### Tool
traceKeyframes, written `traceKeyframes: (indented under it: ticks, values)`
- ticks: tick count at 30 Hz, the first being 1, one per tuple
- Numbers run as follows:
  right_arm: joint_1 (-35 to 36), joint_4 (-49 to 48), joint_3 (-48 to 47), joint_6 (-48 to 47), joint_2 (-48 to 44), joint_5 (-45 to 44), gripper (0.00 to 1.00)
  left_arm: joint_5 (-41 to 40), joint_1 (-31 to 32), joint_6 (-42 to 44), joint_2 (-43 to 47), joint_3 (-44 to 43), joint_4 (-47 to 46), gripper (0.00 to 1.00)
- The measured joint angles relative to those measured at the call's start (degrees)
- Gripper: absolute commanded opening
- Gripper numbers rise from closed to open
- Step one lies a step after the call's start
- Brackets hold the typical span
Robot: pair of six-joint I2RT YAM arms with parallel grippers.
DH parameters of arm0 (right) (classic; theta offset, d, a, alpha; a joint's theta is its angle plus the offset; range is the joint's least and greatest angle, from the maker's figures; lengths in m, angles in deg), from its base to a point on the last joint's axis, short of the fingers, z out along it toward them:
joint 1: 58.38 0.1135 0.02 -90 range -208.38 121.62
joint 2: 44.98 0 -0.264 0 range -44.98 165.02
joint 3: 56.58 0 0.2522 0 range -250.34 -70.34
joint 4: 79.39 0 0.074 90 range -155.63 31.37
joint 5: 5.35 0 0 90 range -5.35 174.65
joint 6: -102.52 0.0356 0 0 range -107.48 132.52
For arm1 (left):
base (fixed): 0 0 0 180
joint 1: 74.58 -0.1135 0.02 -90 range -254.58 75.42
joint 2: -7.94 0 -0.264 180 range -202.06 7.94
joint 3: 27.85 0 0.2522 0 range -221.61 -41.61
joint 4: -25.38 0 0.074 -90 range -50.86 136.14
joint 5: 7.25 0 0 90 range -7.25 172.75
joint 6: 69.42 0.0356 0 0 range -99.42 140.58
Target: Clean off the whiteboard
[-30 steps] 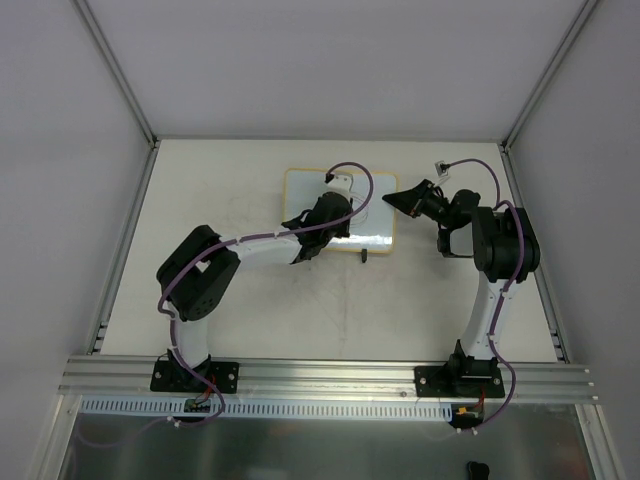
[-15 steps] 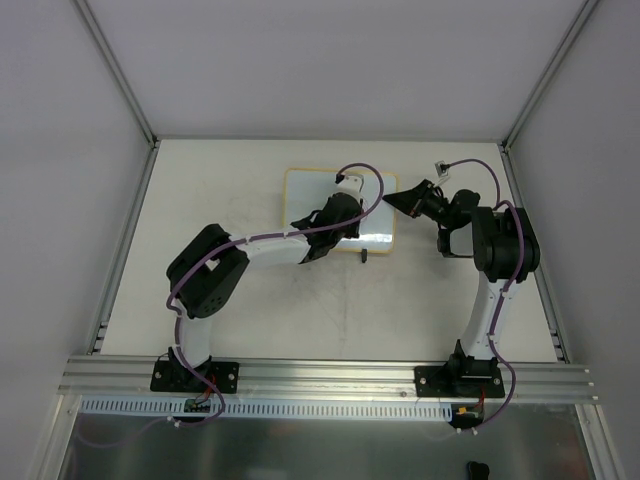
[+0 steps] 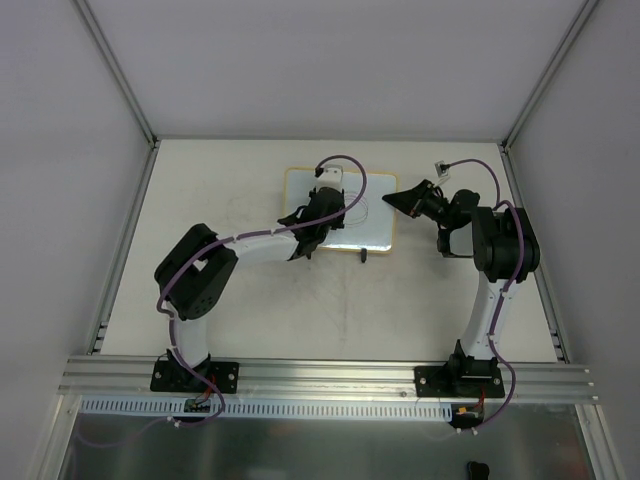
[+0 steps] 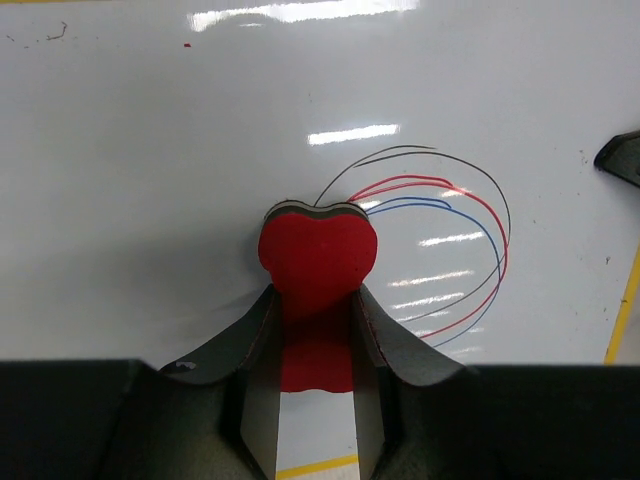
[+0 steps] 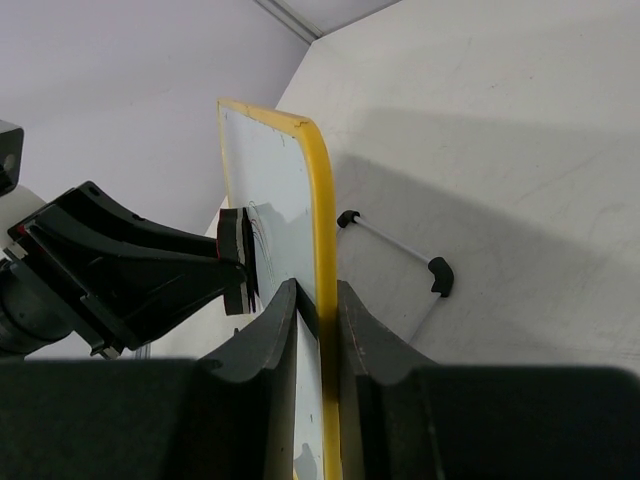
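Note:
The whiteboard (image 3: 300, 195) stands at the back middle of the table, white with a yellow frame. In the left wrist view its surface (image 4: 150, 150) carries curved black, red and blue lines (image 4: 490, 240). My left gripper (image 3: 322, 205) is shut on the red eraser (image 4: 317, 255) and presses it flat on the board beside the lines' left ends. My right gripper (image 3: 395, 200) is shut on the board's right edge. In the right wrist view, the right gripper (image 5: 318, 300) pinches the yellow frame (image 5: 322, 200) between its jaws. The eraser (image 5: 235, 262) shows edge-on against the board.
The board's stand, with its black foot (image 5: 440, 275), rests on the table behind the board. A small black piece (image 3: 364, 255) lies just in front of the board. Grey walls close the table at the back and sides.
My left gripper with the eraser swept right across the board, then came back left and a little farther away. The right arm and the board have not moved.

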Motion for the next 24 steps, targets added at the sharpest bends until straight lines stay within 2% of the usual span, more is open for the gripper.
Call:
traceKeyframes:
  ticks: [4,12,20,24]
  values:
    - [0.00,0.09,0.00,0.00,0.00,-0.02,0.00,-3.69,2.67,-0.09,-2.54,-2.84,0.00,0.00]
    - [-0.02,0.15,0.00,-0.09,0.00,0.00,0.00,-6.01,7.89,-1.03,-7.21,-7.19,-0.02,0.00]
    - [-0.02,0.07,0.00,-0.28,0.00,0.00,0.00,-8.83,10.16,-1.95,-8.59,-7.54,0.33,0.00]
    - [-0.02,0.07,0.00,-0.26,0.00,0.02,0.00,-9.77,9.88,-2.89,-6.82,-4.37,0.17,0.00]
